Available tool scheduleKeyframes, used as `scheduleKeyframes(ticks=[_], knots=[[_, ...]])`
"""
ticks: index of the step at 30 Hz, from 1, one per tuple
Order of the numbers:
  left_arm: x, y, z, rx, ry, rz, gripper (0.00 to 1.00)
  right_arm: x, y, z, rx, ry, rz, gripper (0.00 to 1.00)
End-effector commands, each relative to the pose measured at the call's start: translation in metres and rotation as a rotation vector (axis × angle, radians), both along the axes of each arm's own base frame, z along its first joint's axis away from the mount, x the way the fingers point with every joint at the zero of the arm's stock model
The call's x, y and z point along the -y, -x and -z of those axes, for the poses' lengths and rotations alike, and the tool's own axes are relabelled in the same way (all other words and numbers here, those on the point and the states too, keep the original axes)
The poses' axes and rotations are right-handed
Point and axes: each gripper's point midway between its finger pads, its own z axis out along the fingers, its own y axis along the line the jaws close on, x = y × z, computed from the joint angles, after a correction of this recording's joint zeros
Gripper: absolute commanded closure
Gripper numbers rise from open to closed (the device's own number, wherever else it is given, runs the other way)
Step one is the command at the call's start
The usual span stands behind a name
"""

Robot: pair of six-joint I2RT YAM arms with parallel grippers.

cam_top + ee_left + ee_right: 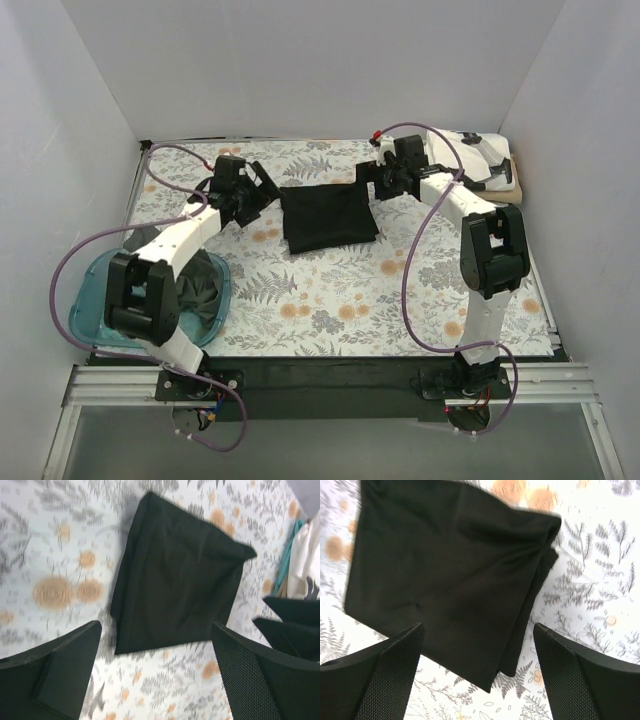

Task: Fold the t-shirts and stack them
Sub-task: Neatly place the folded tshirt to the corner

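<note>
A black t-shirt (328, 220) lies folded into a rough square on the floral table, between my two grippers. My left gripper (266, 190) is open and empty, just left of the shirt's upper left corner. In the left wrist view the shirt (175, 580) lies ahead of the open gripper (157, 655). My right gripper (368, 181) is open and empty at the shirt's upper right corner. In the right wrist view the open gripper (477, 660) hangs over the shirt's (450, 575) layered corner. A white t-shirt with black print (478, 158) lies on a tan one (512, 188) at the back right.
A translucent blue tub (88, 300) sits at the near left beside the left arm, with a dark grey-green shirt (203, 288) bunched in it. White walls close in the table on the left, back and right. The white shirt also shows at the left wrist view's right edge (305, 560).
</note>
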Motion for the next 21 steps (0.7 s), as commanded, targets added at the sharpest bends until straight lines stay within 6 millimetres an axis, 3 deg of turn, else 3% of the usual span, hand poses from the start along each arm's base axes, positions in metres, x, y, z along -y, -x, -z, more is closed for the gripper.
scheduleKeyframes(ticks=[1,4,5,10,14,20,21], knots=[[0.005,0.044,0.006,-0.030,0.026,0.010,0.09,0.011,-0.005,0.015,0.025,0.071,0.048,0.06],[0.014,0.072,0.009,-0.049,0.069,0.020,0.09,0.013,-0.007,0.026,0.009,0.091,0.063,0.09],[0.015,0.086,0.023,-0.080,0.062,0.034,0.09,0.011,-0.010,0.030,0.007,0.095,0.059,0.10],[0.017,0.122,0.025,-0.085,0.070,0.049,0.08,0.002,-0.011,0.044,-0.014,0.099,0.032,0.16],[0.007,0.139,0.007,-0.019,0.065,0.041,0.07,-0.005,-0.009,0.059,-0.033,0.111,0.011,0.21],[-0.020,0.147,-0.017,0.060,0.036,-0.069,0.07,-0.013,-0.006,0.090,-0.075,0.156,0.004,0.28],[-0.022,0.149,-0.024,0.080,0.044,-0.079,0.07,-0.016,-0.003,0.094,-0.082,0.163,0.000,0.32]])
